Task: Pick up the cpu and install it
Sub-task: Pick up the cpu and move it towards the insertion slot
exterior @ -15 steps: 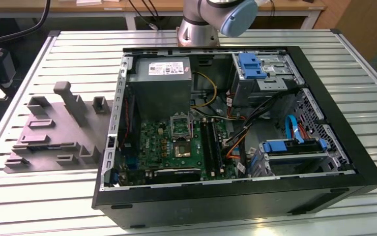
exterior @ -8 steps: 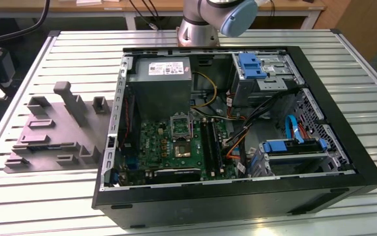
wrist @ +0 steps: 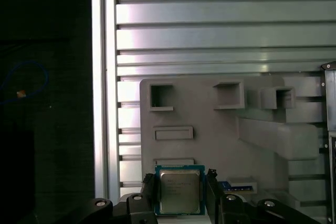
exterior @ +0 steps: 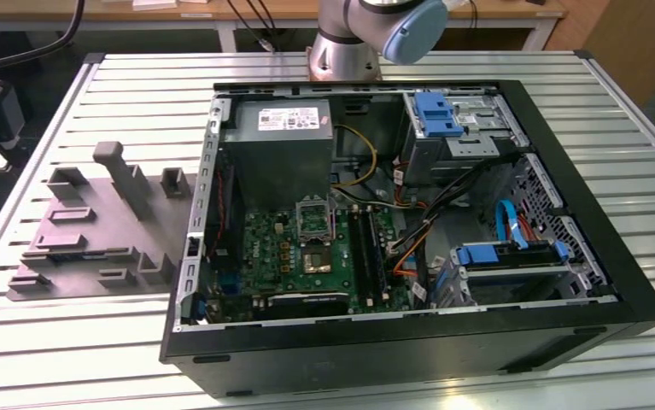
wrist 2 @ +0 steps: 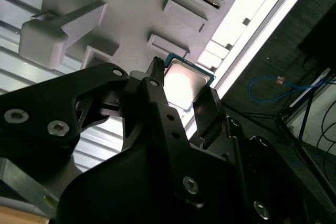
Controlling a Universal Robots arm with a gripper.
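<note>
**Pick-up stage: cpu (wrist: 179,191) pinched in gripper (wrist: 181,184), clear of grey fixture (wrist: 210,145).**
Fingers (wrist: 212,187) pressed against two opposite chip edges in the first wrist view, metal top toward the camera. Judged lifted above the fixture's pockets, not lying in one. In the exterior view: fixture at 9 o'clock of the open case (exterior: 634,299), socket (exterior: 314,218) near 12 o'clock on the green board (exterior: 293,256). Install outstanding — judged to call for a level chip and square alignment over the socket.

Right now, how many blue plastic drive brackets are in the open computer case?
2. One blue bracket is at the far side of the case, by the arm's base; the other is toward the exterior view's lower right. Cables may hide more.
</note>
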